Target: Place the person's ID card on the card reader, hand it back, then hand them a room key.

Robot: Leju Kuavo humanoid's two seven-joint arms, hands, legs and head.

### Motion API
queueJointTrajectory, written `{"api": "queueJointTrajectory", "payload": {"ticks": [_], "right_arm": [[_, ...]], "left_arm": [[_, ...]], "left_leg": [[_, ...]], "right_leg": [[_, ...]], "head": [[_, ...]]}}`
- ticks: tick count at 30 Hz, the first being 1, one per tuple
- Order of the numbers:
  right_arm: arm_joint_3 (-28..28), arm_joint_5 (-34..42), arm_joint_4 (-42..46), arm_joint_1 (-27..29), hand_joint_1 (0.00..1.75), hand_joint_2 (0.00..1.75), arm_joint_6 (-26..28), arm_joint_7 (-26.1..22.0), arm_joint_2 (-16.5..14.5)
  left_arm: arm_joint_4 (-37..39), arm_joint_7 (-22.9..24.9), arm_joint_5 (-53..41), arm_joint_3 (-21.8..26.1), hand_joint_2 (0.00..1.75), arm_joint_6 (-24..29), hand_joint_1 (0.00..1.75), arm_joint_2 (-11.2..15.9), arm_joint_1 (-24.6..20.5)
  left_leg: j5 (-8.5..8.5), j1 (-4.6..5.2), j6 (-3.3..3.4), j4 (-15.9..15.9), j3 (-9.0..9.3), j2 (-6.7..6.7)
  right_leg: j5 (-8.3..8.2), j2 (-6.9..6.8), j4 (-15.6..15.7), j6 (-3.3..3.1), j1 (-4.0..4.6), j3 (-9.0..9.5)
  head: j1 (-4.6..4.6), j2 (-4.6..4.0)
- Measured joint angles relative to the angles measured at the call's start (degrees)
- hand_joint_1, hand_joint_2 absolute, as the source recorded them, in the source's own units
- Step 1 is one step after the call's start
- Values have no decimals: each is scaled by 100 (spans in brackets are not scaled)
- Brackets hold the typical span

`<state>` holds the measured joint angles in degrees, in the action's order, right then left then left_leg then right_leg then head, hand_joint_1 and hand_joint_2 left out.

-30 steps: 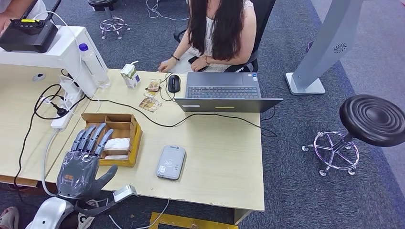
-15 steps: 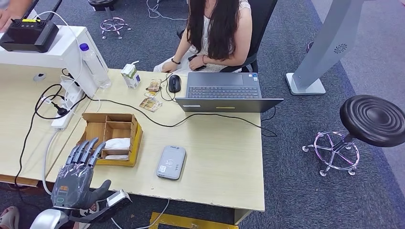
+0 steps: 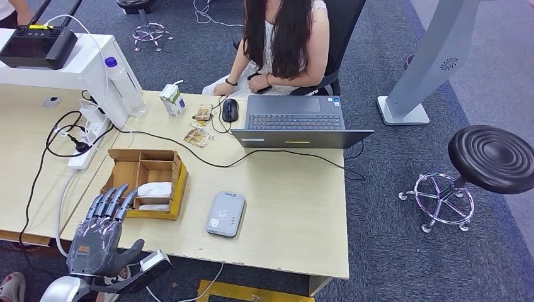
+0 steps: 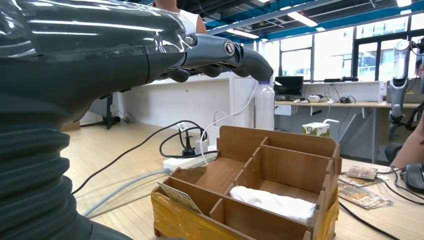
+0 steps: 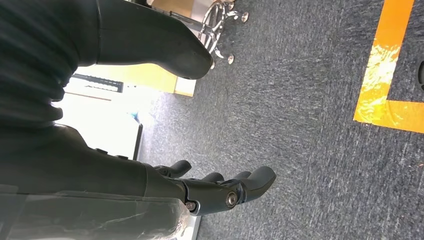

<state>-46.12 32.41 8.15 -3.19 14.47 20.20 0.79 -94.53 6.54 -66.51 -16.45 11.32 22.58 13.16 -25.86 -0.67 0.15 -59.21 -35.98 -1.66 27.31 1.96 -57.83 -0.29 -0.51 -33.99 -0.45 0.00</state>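
Nearest thing is the left hand (image 3: 101,233), hanging at the near left edge of the bench (image 3: 296,226) with its fingers (image 3: 113,200) stretched out and apart, holding nothing. The right hand (image 5: 220,192) dangles over the carpet, fingers loosely extended, also holding nothing. Just beyond the left fingertips sits the wooden organizer box (image 3: 148,182), with white tissue (image 3: 154,189) lying in its near-right compartment and a card leaning in the near-left one, probably a room key. To the right of the box, well apart from it, the grey card reader (image 3: 225,214) lies flat with nothing on it. Farther back there's the laptop (image 3: 296,123), and behind it a person (image 3: 283,44) seated with hands in their lap. I can't spot the ID card anywhere. Risk as I see it: reaching now, the hand grabs a key from the box before any ID gets scanned, or clips the box's wall since it's so close.
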Motion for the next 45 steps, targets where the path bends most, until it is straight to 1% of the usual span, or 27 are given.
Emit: {"api": "queueJointTrajectory", "payload": {"ticks": [15, 22, 24, 25, 28, 30, 36, 45], "right_arm": [[0, 0, 0, 0, 0, 175, -7, 12, 0], [-14, -6, 0, -1, 0, 175, -74, 45, 0], [-34, -41, 0, -3, 0, 175, -93, 38, 0], [-56, -70, 0, -5, 0, 175, -110, 36, 0], [-145, -125, 0, -20, 0, 175, -169, 37, 1], [-181, -133, 0, -30, 0, 175, -191, 37, 2], [-268, -161, 0, -41, 0, 175, -195, 43, 2], [-317, -170, -2, -42, 0, 175, -201, 61, 2]], "left_arm": [[5, 15, 35, 58, 175, -5, 0, -2, 11], [145, 13, 72, 221, 175, 55, 0, -27, 6], [269, -39, 59, 309, 175, 187, 0, -69, -50], [398, -122, 45, 372, 175, 342, 0, -108, -117], [976, -510, -23, 622, 175, 913, 0, -262, -407], [1291, -674, -51, 774, 175, 1083, 0, -352, -541], [1780, -742, -66, 1016, 175, 1176, 0, -528, -693], [2011, -789, -118, 1192, 175, 1217, 0, -657, -757]], "left_leg": [[0, 0, 0, 0, 0, 0], [0, 0, 0, 0, 1, 0], [0, 0, 0, 0, 1, -1], [1, 0, 0, 0, 1, -4], [1, 0, -1, 0, 6, -10], [1, 0, -1, 0, 10, -6], [1, 0, 0, 0, 11, -5], [0, 0, 0, 0, 10, -5]], "right_leg": [[0, 0, 0, 0, 0, 0], [1, 0, 0, -1, 0, 0], [1, -2, 0, -1, 0, 0], [1, -4, 0, -1, 0, 1], [0, -11, 0, -2, 0, 8], [0, -8, 0, -2, 1, 10], [1, -7, 0, -2, 0, 10], [3, -7, 0, -1, 0, 9]], "head": [[0, 0], [-1, 0], [1, 0], [1, 0], [1, 0], [-1, 0], [1, 0], [1, 0]]}}
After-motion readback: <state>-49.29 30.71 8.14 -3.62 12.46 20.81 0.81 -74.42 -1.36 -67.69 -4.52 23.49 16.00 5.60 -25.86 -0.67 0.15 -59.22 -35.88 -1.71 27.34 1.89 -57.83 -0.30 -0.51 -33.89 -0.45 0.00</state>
